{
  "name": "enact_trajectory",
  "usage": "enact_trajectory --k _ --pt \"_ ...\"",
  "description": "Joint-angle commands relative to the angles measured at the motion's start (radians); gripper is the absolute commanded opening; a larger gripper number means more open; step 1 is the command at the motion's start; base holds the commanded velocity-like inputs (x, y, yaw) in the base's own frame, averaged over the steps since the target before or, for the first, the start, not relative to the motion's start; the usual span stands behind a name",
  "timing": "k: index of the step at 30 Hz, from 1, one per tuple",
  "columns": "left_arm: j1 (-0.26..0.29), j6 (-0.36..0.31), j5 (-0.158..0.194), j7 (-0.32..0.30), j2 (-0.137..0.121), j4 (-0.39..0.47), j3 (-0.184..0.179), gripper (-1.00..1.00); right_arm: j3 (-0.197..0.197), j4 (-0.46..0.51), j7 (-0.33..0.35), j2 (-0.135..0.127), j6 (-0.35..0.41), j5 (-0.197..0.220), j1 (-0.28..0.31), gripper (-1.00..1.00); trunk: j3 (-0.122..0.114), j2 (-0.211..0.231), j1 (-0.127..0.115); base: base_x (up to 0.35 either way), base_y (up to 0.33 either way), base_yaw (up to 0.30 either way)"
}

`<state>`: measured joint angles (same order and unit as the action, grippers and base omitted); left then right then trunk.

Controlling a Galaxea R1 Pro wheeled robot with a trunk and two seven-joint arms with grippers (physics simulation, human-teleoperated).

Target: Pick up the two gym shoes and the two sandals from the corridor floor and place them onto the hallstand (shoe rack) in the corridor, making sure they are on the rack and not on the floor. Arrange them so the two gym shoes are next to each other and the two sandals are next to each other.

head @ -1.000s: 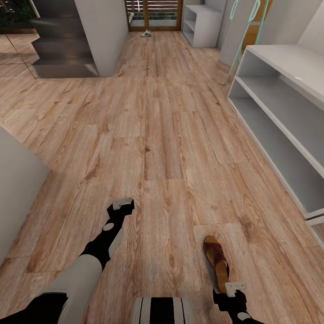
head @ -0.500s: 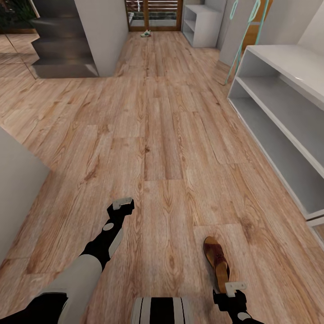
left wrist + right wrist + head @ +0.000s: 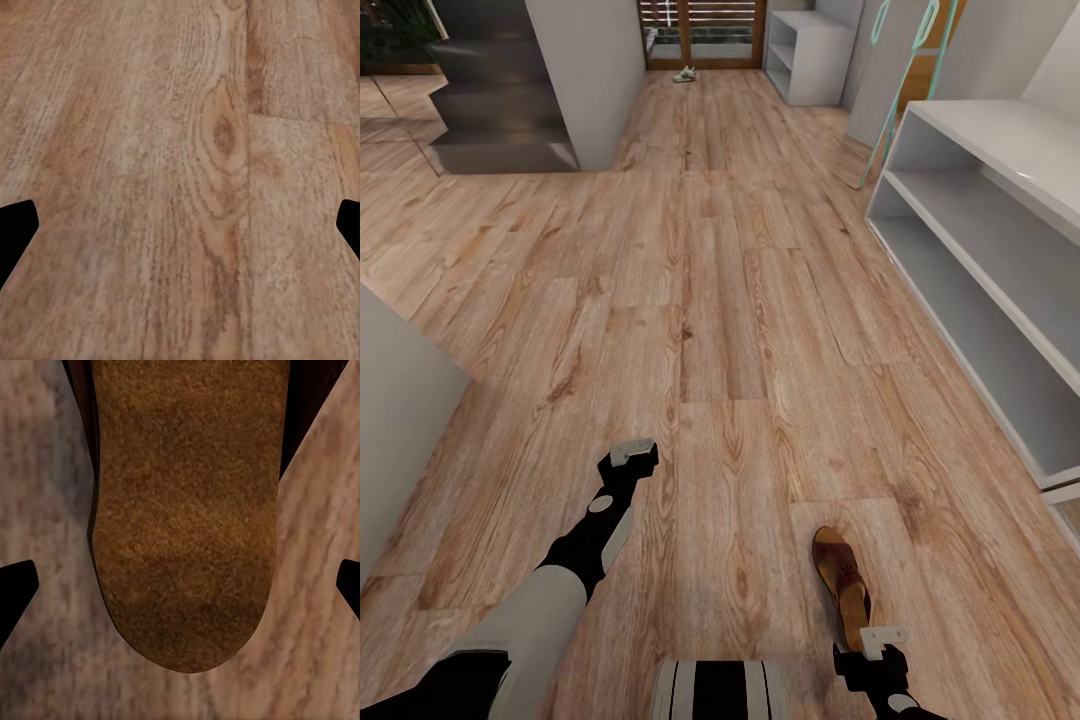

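One brown sandal [image 3: 842, 578] lies on the wood-plank corridor floor [image 3: 730, 300] at the lower right, heel towards me. My right gripper [image 3: 882, 640] hovers just over that heel. In the right wrist view the sandal's heel end [image 3: 187, 525] sits between the wide-apart fingertips [image 3: 15, 592], and the right gripper [image 3: 180, 589] is open. My left gripper [image 3: 632, 455] hangs open over bare planks [image 3: 180, 180], well left of the sandal. A white gym shoe [image 3: 684, 74] lies far down the corridor by the door. The hallstand [image 3: 1000, 150] stands along the right, its shelves bare.
A narrower white shelf unit [image 3: 805, 55] stands at the far end by a slatted door [image 3: 700, 30]. A grey wall corner [image 3: 585, 80] and dark steps [image 3: 490, 110] are at upper left. Another grey block [image 3: 400, 420] is close on my left.
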<state>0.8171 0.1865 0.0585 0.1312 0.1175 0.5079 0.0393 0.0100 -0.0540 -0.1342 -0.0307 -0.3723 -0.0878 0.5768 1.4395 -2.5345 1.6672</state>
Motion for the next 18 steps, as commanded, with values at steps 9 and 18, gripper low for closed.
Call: enact_trajectory --k 9,18 --pt "0.000 0.004 0.006 -0.001 0.001 -0.001 0.002 1.00 0.001 -0.004 -0.007 0.000 -0.005 -0.009 0.002 1.00 0.001 0.000 0.000 0.000 0.000 0.000" --pt "0.000 0.004 0.006 0.000 0.001 -0.003 0.002 1.00 0.001 -0.004 -0.007 0.000 -0.005 -0.009 0.002 1.00 0.001 0.000 0.000 0.000 0.000 0.000"
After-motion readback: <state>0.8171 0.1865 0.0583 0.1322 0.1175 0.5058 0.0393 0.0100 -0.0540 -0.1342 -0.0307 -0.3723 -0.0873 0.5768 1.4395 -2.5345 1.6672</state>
